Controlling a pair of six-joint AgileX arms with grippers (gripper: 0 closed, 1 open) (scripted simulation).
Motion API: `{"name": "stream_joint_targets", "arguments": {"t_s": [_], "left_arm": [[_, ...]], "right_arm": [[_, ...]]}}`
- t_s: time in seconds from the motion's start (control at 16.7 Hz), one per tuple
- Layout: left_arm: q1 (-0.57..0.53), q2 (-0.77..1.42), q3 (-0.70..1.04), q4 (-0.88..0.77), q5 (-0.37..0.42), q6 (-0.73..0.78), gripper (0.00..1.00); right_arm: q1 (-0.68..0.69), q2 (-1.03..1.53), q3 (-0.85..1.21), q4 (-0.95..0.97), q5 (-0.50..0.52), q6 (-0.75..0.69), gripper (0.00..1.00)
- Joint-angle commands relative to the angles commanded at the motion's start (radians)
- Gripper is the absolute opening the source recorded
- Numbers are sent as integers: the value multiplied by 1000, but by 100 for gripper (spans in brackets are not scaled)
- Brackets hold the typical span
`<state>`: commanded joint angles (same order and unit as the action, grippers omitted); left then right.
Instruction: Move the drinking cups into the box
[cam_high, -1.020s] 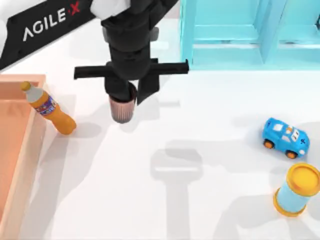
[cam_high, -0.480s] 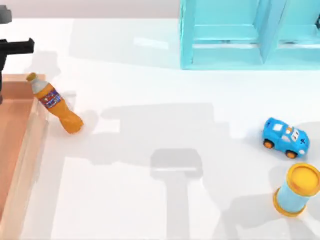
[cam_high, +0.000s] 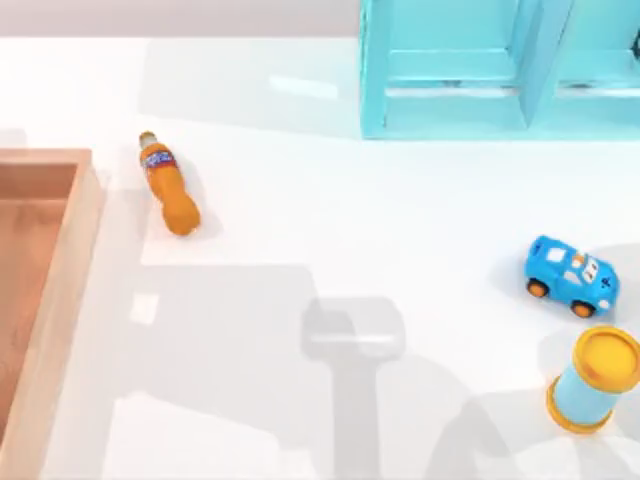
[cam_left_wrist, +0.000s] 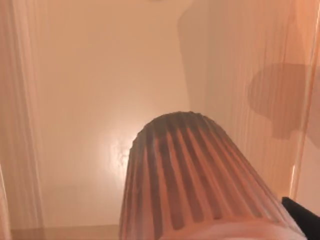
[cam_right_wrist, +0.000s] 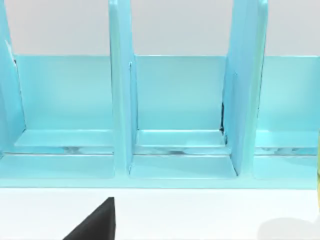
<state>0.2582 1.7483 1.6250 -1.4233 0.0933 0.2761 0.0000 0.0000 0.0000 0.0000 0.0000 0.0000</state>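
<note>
Tan wood rims the box (cam_high: 62, 290) at nine o'clock in our top view, the orange bottle (cam_high: 168, 186) lying beside it. Our left wrist view shows the ribbed brown cup (cam_left_wrist: 200, 180) held above the box floor; light, stiff, grippy sides. Our right wrist view faces the turquoise shelf (cam_right_wrist: 180, 115); that pincer's opening we cannot tell.
</note>
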Motion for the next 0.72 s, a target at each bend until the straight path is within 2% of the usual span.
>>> {"name": "stream_joint_targets", "arguments": {"t_s": [0.36,0.72], "left_arm": [[-3,4,-13,18,-1,1,0],[9,9,-198,209,4,8,0]], "right_arm": [[0,0,0,0,0,0,100],[0,0,0,0,0,0,100]]}}
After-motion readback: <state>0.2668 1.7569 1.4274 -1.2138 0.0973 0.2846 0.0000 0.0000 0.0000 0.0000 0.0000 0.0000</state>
